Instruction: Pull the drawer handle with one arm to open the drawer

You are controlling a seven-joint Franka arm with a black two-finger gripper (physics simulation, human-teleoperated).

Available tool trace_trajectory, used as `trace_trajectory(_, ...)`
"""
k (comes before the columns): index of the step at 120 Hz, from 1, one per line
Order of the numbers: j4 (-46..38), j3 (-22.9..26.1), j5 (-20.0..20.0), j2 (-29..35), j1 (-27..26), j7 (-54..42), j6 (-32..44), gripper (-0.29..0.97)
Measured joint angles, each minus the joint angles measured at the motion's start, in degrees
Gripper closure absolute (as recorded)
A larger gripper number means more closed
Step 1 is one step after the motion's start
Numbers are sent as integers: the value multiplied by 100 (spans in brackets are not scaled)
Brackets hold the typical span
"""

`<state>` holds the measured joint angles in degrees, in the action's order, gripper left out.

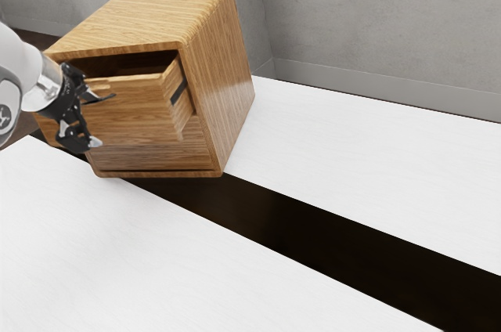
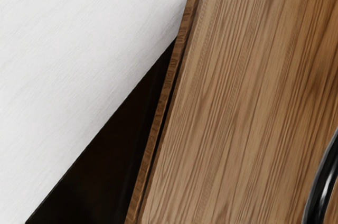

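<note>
A wooden cabinet stands tilted across the dark gap between two white tabletops. Its upper drawer is pulled partway out toward the exterior view's left, leaving a dark slot above it. My gripper is at the drawer's front face, open, with one finger high and one low, spread wide against the wood. The handle is hidden behind my hand in the exterior view. In the wrist view the drawer's wooden front is very close, and a curved black handle shows beside it.
A white tabletop lies in front and another behind, with a dark gap between them. Grey walls rise at the back. In the wrist view the cabinet's base lip overhangs the gap.
</note>
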<state>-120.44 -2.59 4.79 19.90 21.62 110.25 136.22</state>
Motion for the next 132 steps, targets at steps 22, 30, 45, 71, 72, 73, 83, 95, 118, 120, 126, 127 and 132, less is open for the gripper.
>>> trace_trajectory(22, -385, 27, -15, 378, 4, 31, 69, 0)
trace_trajectory(30, -521, 32, -11, 538, 6, 45, 87, 0)
trace_trajectory(45, -778, 46, -7, 806, 10, 71, 108, 0)
trace_trajectory(71, -1091, 65, -4, 1207, 17, 115, 123, 0)
trace_trajectory(72, -1104, 65, -4, 1218, 17, 116, 124, 0)
trace_trajectory(73, -1120, 65, -3, 1232, 17, 118, 125, 0)
trace_trajectory(83, -1268, 100, -16, 1386, 21, 138, 131, 0)
trace_trajectory(95, -1445, 145, -9, 1595, 18, 165, 134, 0)
trace_trajectory(118, -1257, 937, -15, 1919, 331, 207, -76, 0)
trace_trajectory(120, -1073, 1029, -17, 1877, 261, 209, -186, 0)
trace_trajectory(126, -425, 1151, -36, 1702, -295, 214, -705, 0)
trace_trajectory(127, -308, 1160, -39, 1655, -420, 215, -811, 1)
trace_trajectory(132, 193, 1184, -60, 1432, -926, 219, -1359, 1)
